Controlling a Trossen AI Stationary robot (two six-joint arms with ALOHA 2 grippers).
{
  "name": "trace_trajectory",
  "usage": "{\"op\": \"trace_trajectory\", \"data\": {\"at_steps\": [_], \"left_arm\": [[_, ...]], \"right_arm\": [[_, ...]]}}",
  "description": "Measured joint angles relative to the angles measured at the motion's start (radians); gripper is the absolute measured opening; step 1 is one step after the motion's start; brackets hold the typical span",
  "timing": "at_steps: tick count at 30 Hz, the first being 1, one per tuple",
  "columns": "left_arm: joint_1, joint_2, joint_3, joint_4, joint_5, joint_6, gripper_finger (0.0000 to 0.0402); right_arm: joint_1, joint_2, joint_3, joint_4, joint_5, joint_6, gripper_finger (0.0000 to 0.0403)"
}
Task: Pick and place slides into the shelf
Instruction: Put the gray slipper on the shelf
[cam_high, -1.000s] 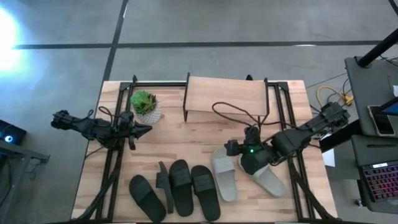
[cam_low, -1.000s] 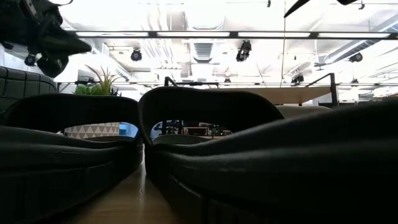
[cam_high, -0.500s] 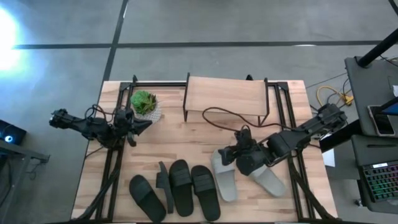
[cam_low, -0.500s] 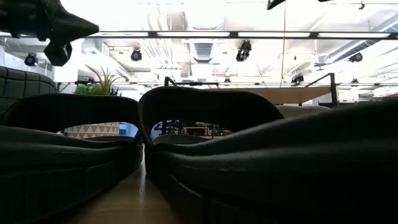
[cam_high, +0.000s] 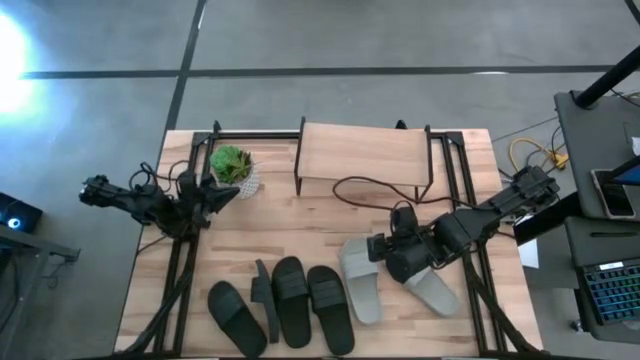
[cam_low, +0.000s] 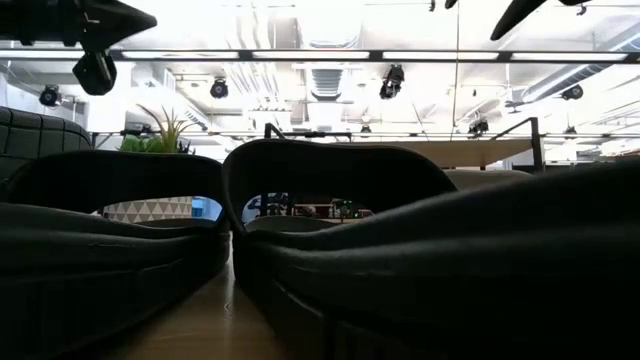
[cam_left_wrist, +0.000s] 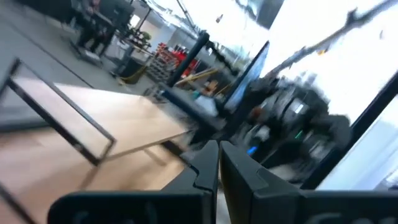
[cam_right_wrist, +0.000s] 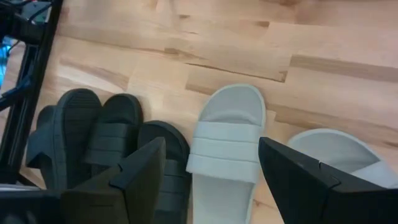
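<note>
Several black slides (cam_high: 290, 302) lie side by side on the table near its front edge; one (cam_high: 264, 300) stands on its edge. Two light grey slides (cam_high: 360, 280) (cam_high: 432, 292) lie soles down to their right. The shelf (cam_high: 362, 155) stands at the table's far edge. My right gripper (cam_right_wrist: 214, 168) hangs open above the grey slides, one finger to each side of the left grey slide (cam_right_wrist: 227, 143) and clear of it. My left gripper (cam_high: 232, 190) is shut on nothing, held level beside the plant, high at the low view's top left (cam_low: 140, 18).
A small potted plant (cam_high: 233, 168) stands at the far left, right by my left gripper. A dark cable (cam_high: 365, 185) loops over the table in front of the shelf. Bare tabletop (cam_high: 300, 225) lies between shelf and slides. Black frame rails run along both table sides.
My left gripper has risen a little and tipped up to level, its tip swinging toward the plant; it stays shut. My right gripper has barely moved, only turning a little at the wrist above the grey slides, still open. The slides have not moved.
</note>
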Motion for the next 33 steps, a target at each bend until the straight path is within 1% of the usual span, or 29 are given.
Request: {"op": "trace_trajectory", "data": {"at_steps": [1,3,5,7,10,16,19,21,23,25,29,33], "left_arm": [[0.001,0.001,0.0,-0.003,-0.01,0.005,0.0002],[0.002,0.003,0.0,-0.013,-0.046,0.061,0.0002],[0.002,0.004,0.0,-0.003,-0.055,0.097,0.0002],[0.002,0.004,0.0,0.024,-0.053,0.093,0.0002],[0.002,0.006,0.0,0.091,-0.001,0.107,0.0002],[0.002,0.007,0.003,0.126,-0.01,0.139,0.0002],[0.002,0.024,0.003,0.13,-0.002,0.21,0.0002],[0.001,0.054,0.004,0.118,0.016,0.271,0.0002],[0.001,0.101,0.016,0.117,0.033,0.286,0.0002],[0.001,0.156,0.035,0.108,0.054,0.285,0.0002],[0.001,0.252,0.077,0.052,0.077,0.276,0.0002],[0.002,0.299,0.124,-0.046,0.08,0.212,0.0002]], "right_arm": [[-0.002,0.0,0.0,0.0,0.003,-0.002,0.0249],[-0.008,0.0,-0.001,0.0,0.012,-0.001,0.0249],[-0.017,0.0,-0.001,-0.001,0.019,-0.003,0.0249],[-0.026,0.0,0.001,-0.005,0.02,-0.013,0.0249],[-0.039,0.0,0.005,-0.004,0.03,-0.054,0.0249],[-0.059,0.0,0.004,0.0,0.029,-0.065,0.0249],[-0.059,0.0,0.004,0.023,0.02,-0.098,0.0249],[-0.059,0.0,0.004,0.071,-0.03,-0.171,0.0249],[-0.059,0.001,0.004,0.124,-0.119,-0.245,0.0249],[-0.059,0.01,0.004,0.152,-0.202,-0.256,0.0249],[-0.041,0.042,0.002,0.107,-0.361,-0.15,0.0249],[0.013,0.069,-0.012,0.014,-0.395,0.075,0.0249]]}}
